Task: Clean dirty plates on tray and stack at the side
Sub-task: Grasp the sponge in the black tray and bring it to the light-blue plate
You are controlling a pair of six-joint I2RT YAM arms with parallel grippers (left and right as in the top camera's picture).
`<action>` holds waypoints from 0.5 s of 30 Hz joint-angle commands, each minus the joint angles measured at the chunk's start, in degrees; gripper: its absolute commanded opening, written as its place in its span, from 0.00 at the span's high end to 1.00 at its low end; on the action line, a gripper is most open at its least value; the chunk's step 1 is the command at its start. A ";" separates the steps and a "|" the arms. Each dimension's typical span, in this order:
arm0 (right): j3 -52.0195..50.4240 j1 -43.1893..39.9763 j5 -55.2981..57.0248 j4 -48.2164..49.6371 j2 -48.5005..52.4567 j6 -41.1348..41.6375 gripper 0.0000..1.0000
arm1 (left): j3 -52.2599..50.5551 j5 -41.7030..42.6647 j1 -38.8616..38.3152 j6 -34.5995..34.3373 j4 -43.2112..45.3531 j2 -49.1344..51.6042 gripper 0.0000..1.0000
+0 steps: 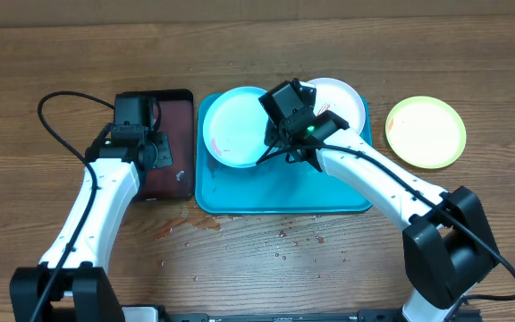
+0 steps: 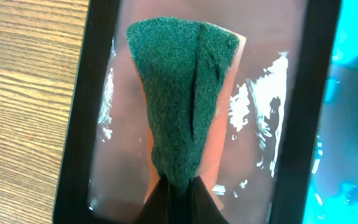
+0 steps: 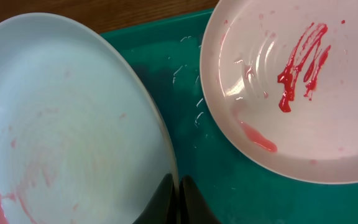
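While the right gripper (image 3: 179, 196) is pinching the rim of the pale mint plate (image 3: 61, 124) with its jaws pressed almost together, the left gripper (image 2: 179, 193) is squeezing the narrow end of a green-topped sponge (image 2: 179, 93), jaws closed on it. The sponge is fanning out toward twelve o'clock of those fingers and is lying over the dark-red tray (image 2: 79, 137), whose wet floor is glinting between black rims at nine and three o'clock.

In the right wrist view, the white plate (image 3: 316, 124) is sitting at about two o'clock of the fingers, carrying red streaks and a pink smear. A strip of the turquoise tray (image 3: 229, 180) is showing between the two plates. The mint plate is bearing only faint pink traces.

From overhead, both plates are lying over the tray's far half, the white one partly hidden by the right wrist, and the tray's floor is showing open at six o'clock of them. The yellow-green plate (image 1: 426, 131) is sitting on the wooden table (image 1: 61, 54) at three o'clock of the tray, apart from its rim. Red specks (image 1: 302, 237) are dotting the wood just past the tray's six o'clock edge.
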 commanded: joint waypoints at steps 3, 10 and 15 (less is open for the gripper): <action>0.37 -0.11 0.09 1.36 2.23 3.61 0.96 | 1.16 7.13 -0.07 -3.06 -0.57 -2.01 0.96; 0.37 0.00 -0.13 4.00 5.18 7.28 0.96 | 1.14 16.35 -3.21 -6.16 -0.20 -1.97 0.96; 0.37 0.00 -0.09 4.39 6.75 7.30 0.96 | 1.14 16.28 -9.14 -7.93 1.68 -1.97 0.96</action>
